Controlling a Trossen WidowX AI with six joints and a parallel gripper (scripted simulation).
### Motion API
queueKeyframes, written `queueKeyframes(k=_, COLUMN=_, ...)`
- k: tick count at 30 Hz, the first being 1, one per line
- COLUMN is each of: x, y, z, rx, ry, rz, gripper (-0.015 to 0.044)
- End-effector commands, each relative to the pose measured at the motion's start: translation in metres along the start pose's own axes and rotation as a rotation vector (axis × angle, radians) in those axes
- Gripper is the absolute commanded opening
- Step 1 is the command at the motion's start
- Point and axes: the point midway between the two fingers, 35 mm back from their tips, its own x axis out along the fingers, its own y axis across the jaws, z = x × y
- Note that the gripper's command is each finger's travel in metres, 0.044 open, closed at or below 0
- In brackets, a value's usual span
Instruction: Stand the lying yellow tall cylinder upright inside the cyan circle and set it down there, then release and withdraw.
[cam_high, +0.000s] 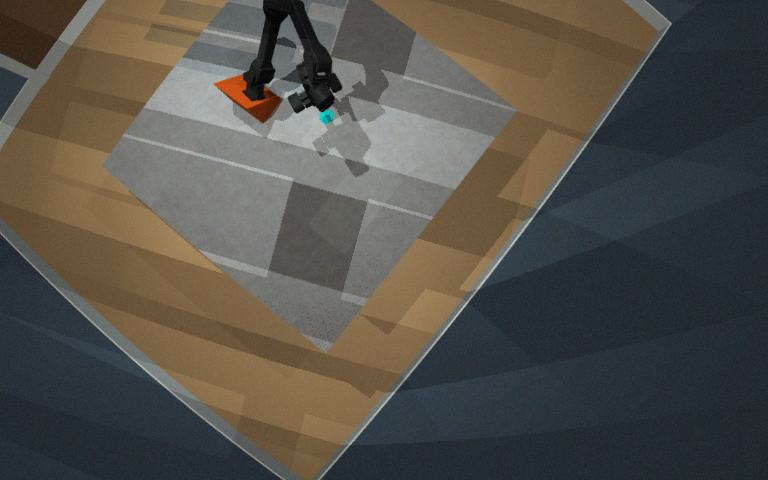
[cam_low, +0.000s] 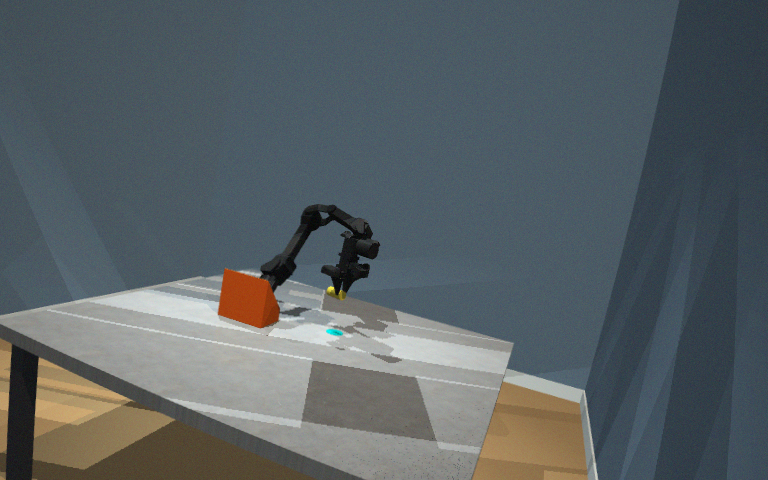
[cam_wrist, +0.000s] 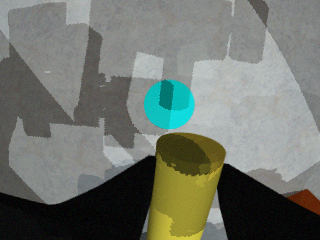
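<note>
The yellow tall cylinder (cam_low: 331, 291) (cam_wrist: 186, 200) is held in the air, clear of the table. In the exterior view it lies nearly level, slightly tilted; in the wrist view one end face points up the picture. My gripper (cam_low: 340, 290) (cam_wrist: 187, 168) is shut on it, with one black finger on each side. In the top view the arm hides the cylinder and the fingertips. The cyan circle (cam_high: 326, 116) (cam_low: 334, 332) (cam_wrist: 177, 117) is flat on the table, just beyond the cylinder's end in the wrist view, with a small shadow across it. Nothing stands on it.
An orange wedge-shaped block (cam_high: 263, 112) (cam_low: 243, 300) (cam_wrist: 309, 201) stands beside the arm's base. The grey table (cam_high: 226, 198) (cam_low: 226, 362) carries broken shadows and light stripes around the circle. The table's far edge lies behind the gripper in the exterior view.
</note>
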Motion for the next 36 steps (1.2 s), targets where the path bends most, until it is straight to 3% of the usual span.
queueKeyframes(k=1, x=0.002, y=-0.001, z=-0.002, rx=-0.007, ry=-0.008, rz=-0.028, gripper=0.0105)
queueKeyframes(k=36, x=0.021, y=-0.014, z=-0.012, rx=-0.043, ry=-0.089, rz=-0.241, gripper=0.0105)
